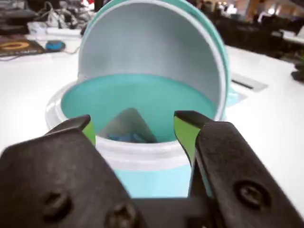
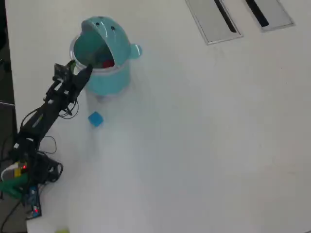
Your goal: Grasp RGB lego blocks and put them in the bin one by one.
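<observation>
The white surface (image 2: 204,145) fills the overhead view, almost all of it bare. 2 grey slotted panels (image 2: 214,19) are set into it at the far top, well apart from the work. Its left edge runs close beside the arm (image 2: 43,116), so free room lies mostly to the right and toward the bottom of that view.

The teal bin (image 2: 109,80) stands near the upper left, its domed lid (image 1: 156,52) tipped up and back, the mouth open toward the arm. A small knob (image 2: 136,50) sticks out on its right side.

The end effector (image 1: 134,128) sits at the bin's near rim, its 2 green-lined jaws spread wide with clear space between them and nothing held.

Inside the bin, the overhead view shows a red block (image 2: 108,63), and the wrist view shows something blue (image 1: 126,137) low in the opening, blurred but likely another block. 1 blue block (image 2: 95,119) rests on the surface just below the bin, near the arm.

I judge the task mostly done: at least 1 piece is deposited, the release looks complete, and the loose blue block remains to collect. It lies in open space with nothing crowding it, though the bin's wall is near.
</observation>
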Robot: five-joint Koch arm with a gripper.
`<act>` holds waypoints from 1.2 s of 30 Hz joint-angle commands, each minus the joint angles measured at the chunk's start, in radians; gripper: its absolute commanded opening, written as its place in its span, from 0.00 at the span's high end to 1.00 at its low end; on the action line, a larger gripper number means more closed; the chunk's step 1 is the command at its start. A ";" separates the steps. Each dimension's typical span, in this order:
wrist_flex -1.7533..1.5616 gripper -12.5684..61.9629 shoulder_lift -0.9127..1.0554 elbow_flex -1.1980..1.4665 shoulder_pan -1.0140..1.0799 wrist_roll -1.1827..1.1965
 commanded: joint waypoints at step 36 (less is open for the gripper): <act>-0.160 0.37 0.522 0.380 0.614 0.137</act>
